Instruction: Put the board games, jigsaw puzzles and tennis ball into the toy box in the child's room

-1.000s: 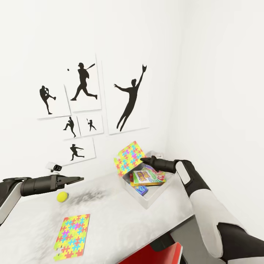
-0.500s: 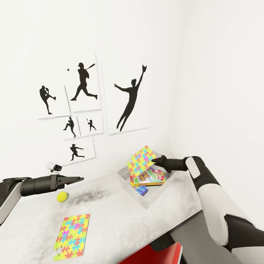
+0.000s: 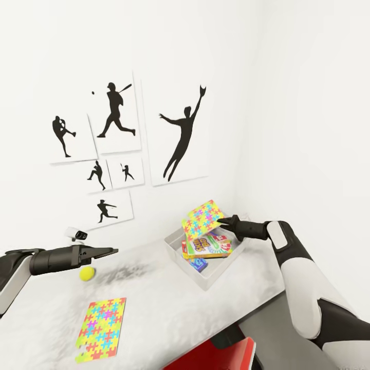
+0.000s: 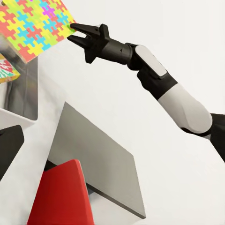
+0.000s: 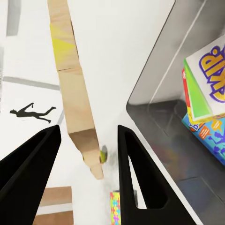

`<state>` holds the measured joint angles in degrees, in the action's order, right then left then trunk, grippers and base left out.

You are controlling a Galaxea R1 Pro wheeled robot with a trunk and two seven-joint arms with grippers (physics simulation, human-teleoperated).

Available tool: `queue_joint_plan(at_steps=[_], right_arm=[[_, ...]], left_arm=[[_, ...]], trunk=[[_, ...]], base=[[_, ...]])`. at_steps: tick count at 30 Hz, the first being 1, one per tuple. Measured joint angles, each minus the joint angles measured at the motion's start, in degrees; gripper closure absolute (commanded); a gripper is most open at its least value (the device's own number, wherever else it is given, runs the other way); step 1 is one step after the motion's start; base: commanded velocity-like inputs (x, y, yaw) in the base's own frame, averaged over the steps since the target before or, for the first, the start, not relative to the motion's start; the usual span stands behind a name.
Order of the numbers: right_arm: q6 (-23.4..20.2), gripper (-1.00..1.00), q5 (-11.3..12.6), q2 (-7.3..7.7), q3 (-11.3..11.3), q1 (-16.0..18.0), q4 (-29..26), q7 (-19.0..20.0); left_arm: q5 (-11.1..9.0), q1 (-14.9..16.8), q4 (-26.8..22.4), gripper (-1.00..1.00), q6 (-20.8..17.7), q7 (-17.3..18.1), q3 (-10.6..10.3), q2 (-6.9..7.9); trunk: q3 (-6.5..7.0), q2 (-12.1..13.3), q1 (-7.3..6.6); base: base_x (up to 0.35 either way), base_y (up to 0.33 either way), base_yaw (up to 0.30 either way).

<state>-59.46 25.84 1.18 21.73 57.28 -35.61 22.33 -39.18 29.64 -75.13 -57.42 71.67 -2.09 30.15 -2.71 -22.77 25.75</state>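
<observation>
The table (image 3: 169, 313) has a pale grey top, and on it, near the corner of the room, stands the toy box (image 3: 177, 243), a shallow grey tray. Inside the box lie the board games: a yellow and green one (image 3: 208, 245) on top, a red and white one (image 3: 222, 238) just behind it and a blue one (image 3: 198, 263) under it. Above the box the right gripper (image 3: 222, 222) holds one jigsaw puzzle (image 3: 201, 219) tilted by its edge. In the right wrist view its two fingers stand apart with the wooden edge of the board between them, so I cannot tell if they clamp it or have let it go. The second jigsaw puzzle (image 3: 100, 328) lies flat on the near part of the table, well apart from the box. The tennis ball (image 3: 87, 273) rests on the table just below the left gripper (image 3: 112, 251), which hangs above the table with nothing in it; whether its fingers are open I cannot tell. In my judgement the step in hand is placing the first puzzle in the box. The next move calls for lowering the board onto the games and releasing it, and then the flat puzzle and the ball remain.
</observation>
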Motion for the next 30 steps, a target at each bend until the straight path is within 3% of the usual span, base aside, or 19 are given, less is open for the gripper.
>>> queue_joint_plan(at_steps=[9,21,30], right_arm=[[-0.2,1.0,-0.12,0.0,3.66,1.6,0.09,-0.24],[-0.04,1.0,-0.07,-0.24,4.02,4.05,0.24,-0.7],[0.04,1.0,-0.17,-0.26,4.01,5.31,0.75,-4.68]], left_arm=[[-0.17,0.0,0.05,-1.0,-0.15,0.05,0.15,0.09],[-0.31,0.0,0.05,-1.0,-0.26,0.08,0.08,0.02],[-0.25,0.0,0.05,-1.0,-0.27,0.08,0.1,0.1]], trunk=[[-0.85,0.0,0.0],[-1.99,0.0,0.0],[-2.84,-0.01,0.0]], base=[[0.0,0.0,0.0],[0.0,0.0,0.0],[0.0,0.0,0.0]])
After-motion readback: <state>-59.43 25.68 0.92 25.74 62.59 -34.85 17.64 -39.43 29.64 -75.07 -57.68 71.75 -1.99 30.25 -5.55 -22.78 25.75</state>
